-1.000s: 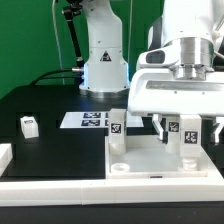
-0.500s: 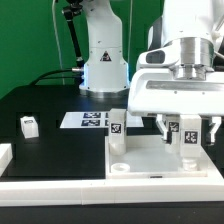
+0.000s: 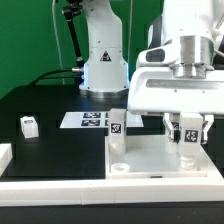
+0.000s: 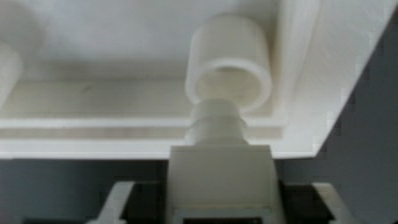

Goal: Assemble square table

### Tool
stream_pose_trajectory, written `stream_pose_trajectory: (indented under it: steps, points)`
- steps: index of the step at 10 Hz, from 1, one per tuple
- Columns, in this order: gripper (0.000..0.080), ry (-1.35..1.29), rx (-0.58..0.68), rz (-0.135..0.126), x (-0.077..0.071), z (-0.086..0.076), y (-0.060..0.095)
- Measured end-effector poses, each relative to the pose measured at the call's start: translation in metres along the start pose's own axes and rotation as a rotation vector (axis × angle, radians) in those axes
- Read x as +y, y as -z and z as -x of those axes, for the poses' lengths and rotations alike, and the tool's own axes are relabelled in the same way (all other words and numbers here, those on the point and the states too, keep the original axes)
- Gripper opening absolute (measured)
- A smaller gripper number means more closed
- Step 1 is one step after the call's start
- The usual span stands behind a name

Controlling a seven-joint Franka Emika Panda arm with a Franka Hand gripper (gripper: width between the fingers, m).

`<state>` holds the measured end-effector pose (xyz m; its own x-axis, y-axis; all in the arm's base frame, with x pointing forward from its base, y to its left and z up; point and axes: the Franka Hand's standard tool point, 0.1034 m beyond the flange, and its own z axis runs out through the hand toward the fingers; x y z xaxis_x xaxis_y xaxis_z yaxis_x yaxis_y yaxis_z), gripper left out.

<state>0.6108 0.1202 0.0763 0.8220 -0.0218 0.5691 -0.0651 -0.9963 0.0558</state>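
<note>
- Table (image 3: 40, 105): black; carries all parts.
- Tabletop (image 3: 150, 158): flat on the table, rim up, at the exterior view's right.
- Gripper (image 3: 187, 136): jaws narrow, clamped on the held leg (image 3: 187, 127), which stands upright with its peg at a round socket (image 4: 231, 75).
- Marker board (image 3: 85, 119): flat, beside the tabletop.
- Corner leg (image 3: 117, 125): upright on the tabletop's far corner.
- Loose leg (image 3: 29, 125): on the table, well apart.

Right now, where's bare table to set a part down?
Bare black table lies between the loose leg, the marker board and the tabletop. Crowded: the tabletop's far edge, where an upright leg stands, and the near right corner, where the gripper holds another leg.
</note>
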Motion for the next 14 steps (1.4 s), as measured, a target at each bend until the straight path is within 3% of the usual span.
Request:
stream_pose_trajectory:
  steps: [3,6,14]
  points:
    - [0.0288,0.003,0.004,-0.017,0.005,-0.007,0.012]
    - [0.0290,0.006,-0.017,-0.020,0.010,0.000,0.004]
    - [0.0290,-0.005,-0.081,-0.035,0.011,-0.001,-0.001]
